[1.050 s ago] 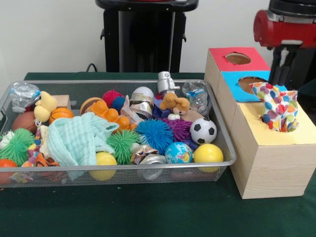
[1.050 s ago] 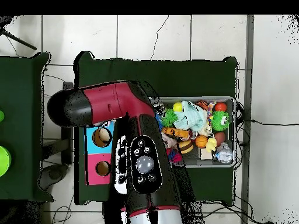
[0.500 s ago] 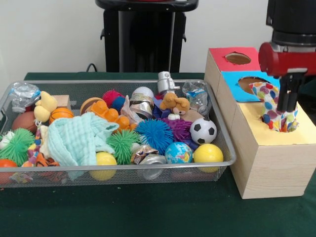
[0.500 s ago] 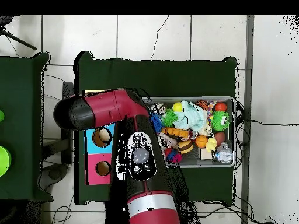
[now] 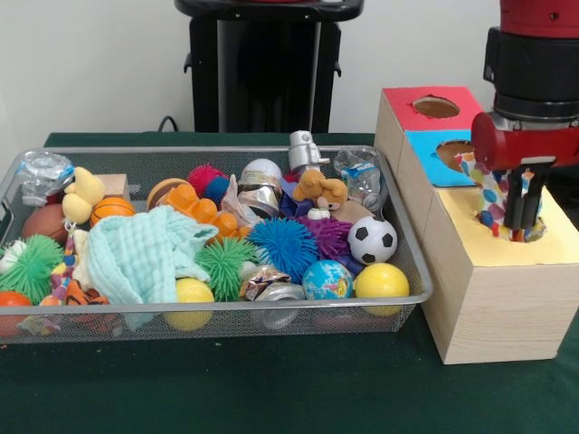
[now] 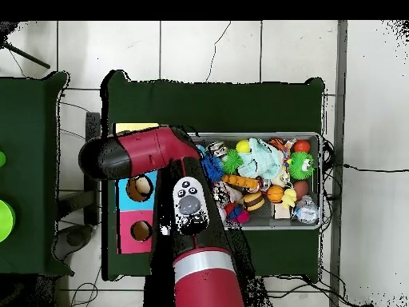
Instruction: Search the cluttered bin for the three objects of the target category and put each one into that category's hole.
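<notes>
Green tabletop (image 5: 271, 398) against a white wall, black pedestal at top centre of the front view. Bin (image 5: 421, 287) fills the left and middle of the frame, packed with toys: soccer ball (image 5: 372, 240), two yellow balls, globe ball (image 5: 327, 279), blue spiky ball (image 5: 283, 244), mint cloth (image 5: 145, 253), small basketball (image 5: 111, 209).

At frame right sits a wooden box (image 5: 493, 307) with red, blue and yellow top panels, one hole in each. Gripper (image 5: 522, 226) is at far right, well apart from the bin, down at the hole in the yellow panel (image 5: 561, 240). A polka-dot cloth item (image 5: 490, 194) hangs beside its fingers, lower end at the hole. Can't tell whether the fingers clamp it.

Overhead: red arm (image 6: 188, 204) covers the yellow panel; bin (image 6: 321, 180) is to its right.
</notes>
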Tool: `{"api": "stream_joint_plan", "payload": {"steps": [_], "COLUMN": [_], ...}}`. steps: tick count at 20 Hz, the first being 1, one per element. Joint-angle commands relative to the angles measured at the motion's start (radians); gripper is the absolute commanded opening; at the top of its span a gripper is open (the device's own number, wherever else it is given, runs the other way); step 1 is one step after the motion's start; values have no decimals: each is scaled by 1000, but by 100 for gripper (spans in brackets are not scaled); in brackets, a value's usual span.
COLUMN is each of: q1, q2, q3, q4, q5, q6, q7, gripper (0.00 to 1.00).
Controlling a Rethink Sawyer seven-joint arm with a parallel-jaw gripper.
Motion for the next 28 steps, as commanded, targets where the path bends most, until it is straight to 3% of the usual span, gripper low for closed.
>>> {"api": "stream_joint_plan", "payload": {"steps": [1, 12, 19, 23, 28], "q1": [-3, 10, 39, 83, 100], "q2": [44, -15, 125, 189, 220], "q3": [45, 32, 4, -50, -79], "q4": [91, 100, 16, -48, -85], "q5": [-5, 10, -43, -62, -57], "q6": [-4, 97, -64, -107, -124], "q7": [54, 43, 87, 127, 113], "gripper": [0, 0, 0, 0, 0]}}
